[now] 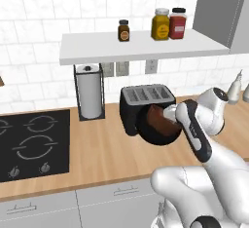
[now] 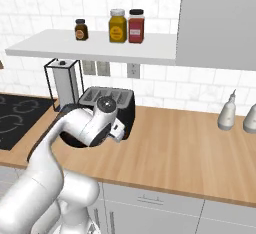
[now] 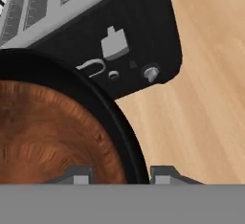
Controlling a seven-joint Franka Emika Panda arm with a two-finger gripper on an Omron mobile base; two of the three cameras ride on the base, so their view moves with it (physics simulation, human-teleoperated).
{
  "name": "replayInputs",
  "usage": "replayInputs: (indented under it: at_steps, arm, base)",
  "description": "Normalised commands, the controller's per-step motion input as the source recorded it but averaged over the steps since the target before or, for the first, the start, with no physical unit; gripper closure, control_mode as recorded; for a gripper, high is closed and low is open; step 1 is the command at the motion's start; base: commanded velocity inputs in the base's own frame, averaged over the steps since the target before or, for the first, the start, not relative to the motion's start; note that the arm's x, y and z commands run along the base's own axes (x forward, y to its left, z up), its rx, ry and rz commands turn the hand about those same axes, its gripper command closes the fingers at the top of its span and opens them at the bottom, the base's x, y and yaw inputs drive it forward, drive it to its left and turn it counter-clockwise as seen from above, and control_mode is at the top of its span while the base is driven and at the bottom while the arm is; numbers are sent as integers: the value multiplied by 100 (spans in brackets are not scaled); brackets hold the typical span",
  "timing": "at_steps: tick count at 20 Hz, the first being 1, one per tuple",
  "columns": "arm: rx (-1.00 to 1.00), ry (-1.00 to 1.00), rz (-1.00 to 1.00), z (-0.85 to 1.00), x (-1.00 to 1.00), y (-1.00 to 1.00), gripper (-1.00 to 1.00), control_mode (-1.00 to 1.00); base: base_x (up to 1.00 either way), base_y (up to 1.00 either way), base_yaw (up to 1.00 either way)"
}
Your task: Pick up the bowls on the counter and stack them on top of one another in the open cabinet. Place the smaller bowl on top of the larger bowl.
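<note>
Two base cams look forward and down over the arm, from behind-left and behind-right of the gripper [image 1: 168, 115]. Both share toaster [image 1: 146, 100], counter [image 1: 97, 159], shelf [image 1: 141, 47]. Hand cam sits very close, facing the toaster front beyond the fingertips.

Glossy white rounded arm [image 1: 204, 139], dark joints.

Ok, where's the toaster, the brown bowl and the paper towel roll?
toaster [image 1: 147, 94]: left base view, on its grey slotted top.
smaller bowl [image 1: 158, 119]: left base view, on its brown inside, within its black rim.
paper towel roll [image 1: 90, 93]: left base view, on the white side of the roll in its wire holder.
</note>
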Motion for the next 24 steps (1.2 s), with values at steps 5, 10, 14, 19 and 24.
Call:
replayInputs:
  at_steps: [5, 10, 14, 19, 24]
  arm:
    - [18, -28, -22, 100, -48, 80, 100, -100]
    - [7, -20, -11, 100, -28, 93, 100, -100]
    - [4, 2, -3, 100, -27, 65, 100, -100]
    - [0, 11, -2, 100, 5, 71, 100, -100]
    - [0, 6, -32, 100, 54, 72, 100, -100]
  base:
    - [0, 0, 0]
    - [0, 0, 0]
    - [0, 0, 0]
    - [0, 0, 0]
    - [0, 0, 0]
